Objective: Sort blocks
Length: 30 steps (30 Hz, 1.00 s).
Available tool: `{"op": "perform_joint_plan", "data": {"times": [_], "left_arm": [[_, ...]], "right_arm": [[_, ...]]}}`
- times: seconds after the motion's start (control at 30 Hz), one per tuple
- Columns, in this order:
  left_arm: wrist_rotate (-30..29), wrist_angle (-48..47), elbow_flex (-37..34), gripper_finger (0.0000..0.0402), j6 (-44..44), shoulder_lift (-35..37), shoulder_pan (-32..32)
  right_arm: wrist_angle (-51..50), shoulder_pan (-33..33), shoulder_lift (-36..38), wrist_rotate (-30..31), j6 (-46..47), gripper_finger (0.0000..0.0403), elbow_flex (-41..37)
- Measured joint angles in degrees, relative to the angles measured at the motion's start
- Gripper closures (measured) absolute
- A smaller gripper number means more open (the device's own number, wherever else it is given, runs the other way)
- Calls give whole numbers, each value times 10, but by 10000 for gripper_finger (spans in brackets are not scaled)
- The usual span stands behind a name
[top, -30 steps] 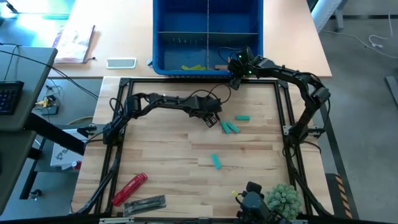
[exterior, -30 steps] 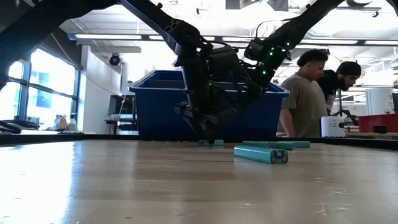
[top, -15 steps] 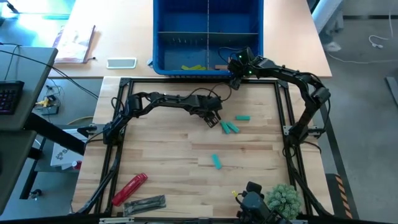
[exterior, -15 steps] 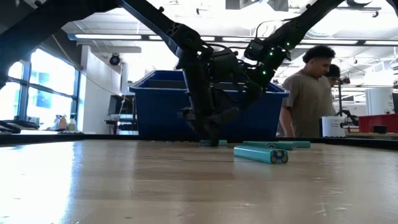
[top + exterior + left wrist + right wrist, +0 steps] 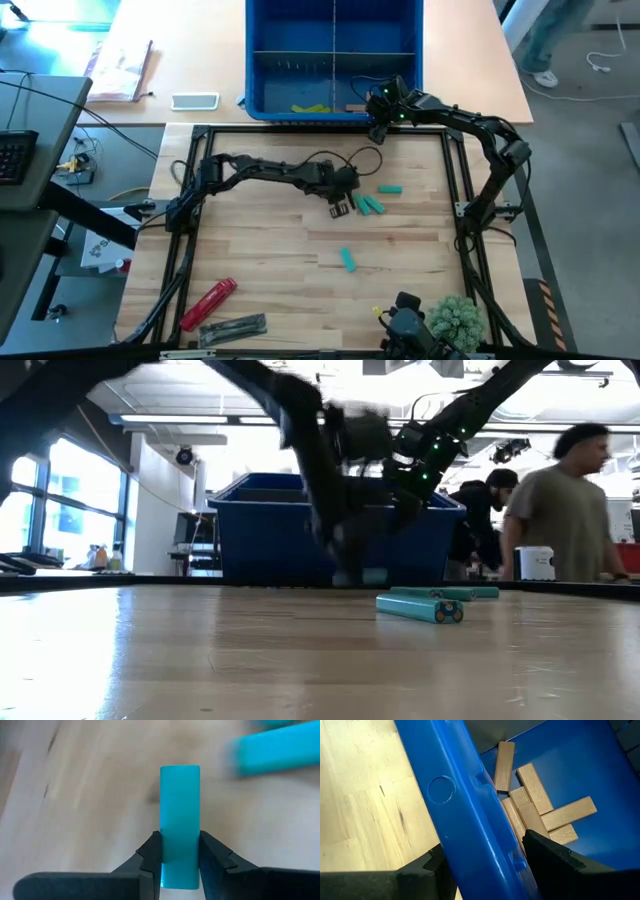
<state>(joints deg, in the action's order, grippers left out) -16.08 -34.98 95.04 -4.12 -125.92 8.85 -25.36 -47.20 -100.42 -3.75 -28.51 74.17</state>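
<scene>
**Teal block in the left claw, four teal bars waiting on the table**

Starting big: the blue bin [image 5: 333, 60] is sitting at the far edge of the wooden table [image 5: 260, 260], and it is already taking stock — a pile of tan blocks [image 5: 535, 810] is lying in one compartment, and something lime yellow-green [image 5: 312, 108] is showing in the near-left compartment from above.

The right gripper [image 5: 378, 112] is hovering over the bin's near wall, its jaws standing apart, one either side of that wall, holding nothing.

Now the action: the left gripper [image 5: 340, 202] is working mid-table, just left of the loose teal bars. Its two fingers are pinching the sides of a teal block [image 5: 179, 825], pressed snug against it, the block pointing straight out ahead of the claw.

Left to do, by my reading: a pair of teal blocks [image 5: 371, 205] lying just right of that claw, a single teal block [image 5: 390, 188] a little farther right, and a lone teal block [image 5: 348, 259] nearer us. So the tan looks sorted, and teal is the unfinished business, one bar in hand.
</scene>
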Motion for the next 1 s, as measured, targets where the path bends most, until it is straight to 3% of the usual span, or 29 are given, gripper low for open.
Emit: {"op": "perform_joint_plan", "data": {"times": [0.13,0.37,0.5,0.63,0.73,0.9,1.0], "left_arm": [[45,-14,3,344,22,74,-1],[51,-57,2,344,64,178,29],[9,-51,3,344,115,219,88],[-33,-38,3,344,227,235,155],[-84,8,3,344,242,233,204],[35,127,3,344,286,233,284],[55,238,3,344,267,226,328]], "right_arm": [[0,0,0,-1,0,208,0],[1,0,0,-2,0,208,0],[1,0,0,-2,0,208,0],[3,0,0,-2,0,208,0],[3,0,0,-2,0,208,0],[3,0,0,-2,0,208,0],[3,0,0,-2,0,208,0]]}}
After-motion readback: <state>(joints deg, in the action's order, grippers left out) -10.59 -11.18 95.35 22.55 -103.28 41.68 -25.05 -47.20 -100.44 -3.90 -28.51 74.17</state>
